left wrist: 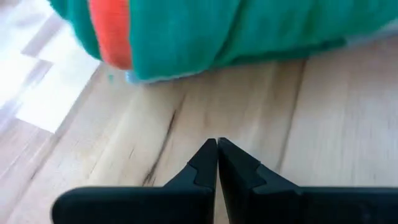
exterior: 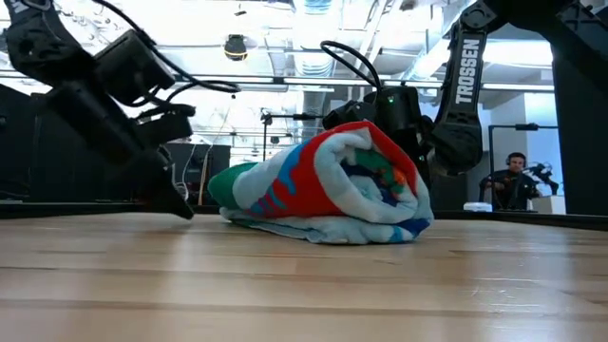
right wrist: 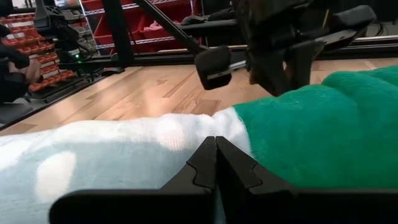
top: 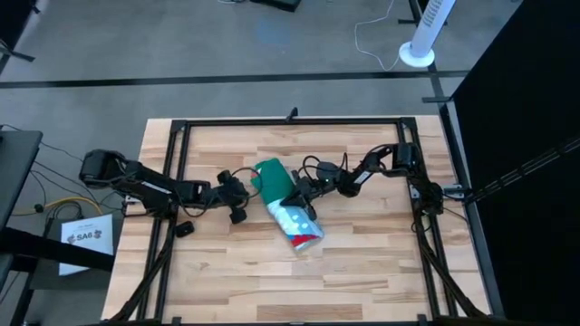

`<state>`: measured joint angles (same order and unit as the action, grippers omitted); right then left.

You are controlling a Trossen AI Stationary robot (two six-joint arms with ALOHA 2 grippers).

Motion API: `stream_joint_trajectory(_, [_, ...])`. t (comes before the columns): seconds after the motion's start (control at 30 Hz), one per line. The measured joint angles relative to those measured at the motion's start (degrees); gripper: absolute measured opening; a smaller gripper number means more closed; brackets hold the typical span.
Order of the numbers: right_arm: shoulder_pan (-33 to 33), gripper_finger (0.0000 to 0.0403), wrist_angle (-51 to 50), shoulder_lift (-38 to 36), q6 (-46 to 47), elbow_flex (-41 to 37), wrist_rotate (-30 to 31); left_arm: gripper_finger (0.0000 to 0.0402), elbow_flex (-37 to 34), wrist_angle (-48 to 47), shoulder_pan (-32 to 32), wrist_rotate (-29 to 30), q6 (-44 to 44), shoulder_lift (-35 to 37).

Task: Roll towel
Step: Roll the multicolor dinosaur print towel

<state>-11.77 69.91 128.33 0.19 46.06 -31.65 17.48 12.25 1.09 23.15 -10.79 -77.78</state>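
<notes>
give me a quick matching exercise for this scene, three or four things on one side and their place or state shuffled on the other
Things:
1. towel
2. left end effector
3. right end effector
4. white fan

Place or state:
A. shut, over bare wood beside the roll
B. on the floor past the table
C. rolled up mid-table
D. shut, against the roll

Pairs: 1-C, 2-A, 3-D, 4-B

The high view is evenly lit, with soft, weak shadows under the arms on the table (top: 362, 263). In the low view, bright ceiling lights (exterior: 313, 38) at the upper centre make glare, and the arms look dark against them. In the left wrist view the towel (left wrist: 249, 28) at the top is blurred.
</notes>
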Motion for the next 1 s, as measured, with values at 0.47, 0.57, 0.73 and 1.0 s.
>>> stream_joint_trajectory(0.47, [-0.2, 0.0, 0.7, 0.1, 0.0, 0.0, 0.1, 0.0, 2.9, 34.2, 1.1, -1.2, 5.8, -23.6])
stream_joint_trajectory(0.57, [-0.2, 0.0, 0.7, 0.1, 0.0, 0.0, 0.2, 0.0, 4.2, 38.8, 1.1, -0.9, 8.5, -26.9])
stream_joint_trajectory(0.73, [0.3, 0.0, 0.3, 0.0, -0.1, 0.0, 0.6, 0.0, 5.2, 38.1, 1.1, 0.4, 12.6, -25.9])
stream_joint_trajectory(1.0, [0.4, 0.0, 0.3, 0.0, 0.7, 0.1, 0.7, 0.0, 5.1, 17.7, 1.2, 2.8, 13.1, -9.1])
